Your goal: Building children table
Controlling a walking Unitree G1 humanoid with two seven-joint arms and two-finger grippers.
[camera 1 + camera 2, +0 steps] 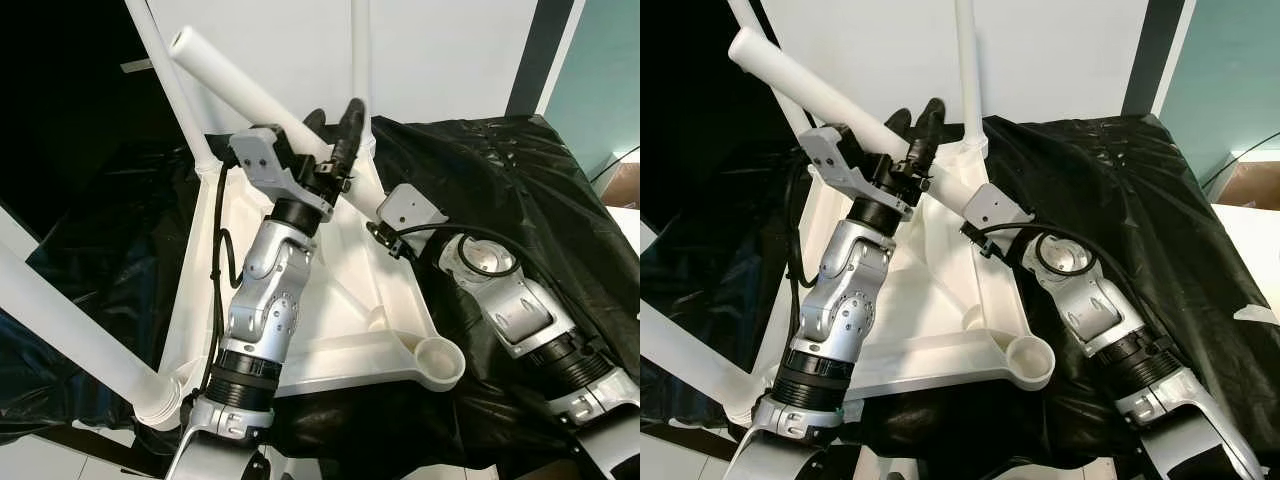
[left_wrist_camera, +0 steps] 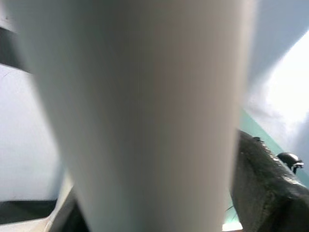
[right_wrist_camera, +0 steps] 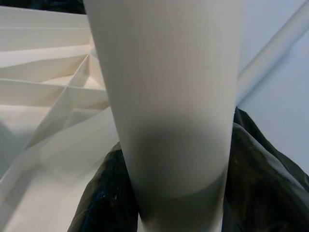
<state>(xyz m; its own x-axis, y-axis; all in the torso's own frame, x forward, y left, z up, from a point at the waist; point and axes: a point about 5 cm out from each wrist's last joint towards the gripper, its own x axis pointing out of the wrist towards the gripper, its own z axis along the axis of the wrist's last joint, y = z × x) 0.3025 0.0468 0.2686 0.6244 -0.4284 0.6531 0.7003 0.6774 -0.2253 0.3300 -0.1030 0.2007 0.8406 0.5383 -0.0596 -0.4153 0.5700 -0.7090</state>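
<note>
left eye view: left hand (image 1: 338,128) and right hand (image 1: 375,215) grip white leg (image 1: 235,83).

Right gripper (image 1: 385,215) fingers hidden behind white table leg (image 1: 250,90); grip unreadable. Leg blurred in left wrist view. Upright leg (image 1: 361,60) cut by top edge.

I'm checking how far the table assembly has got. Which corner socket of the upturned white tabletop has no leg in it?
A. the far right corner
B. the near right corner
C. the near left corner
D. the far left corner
B: the near right socket of the tabletop is an open cup, while the left gripper and right gripper hold a loose leg aslant above it.
</note>
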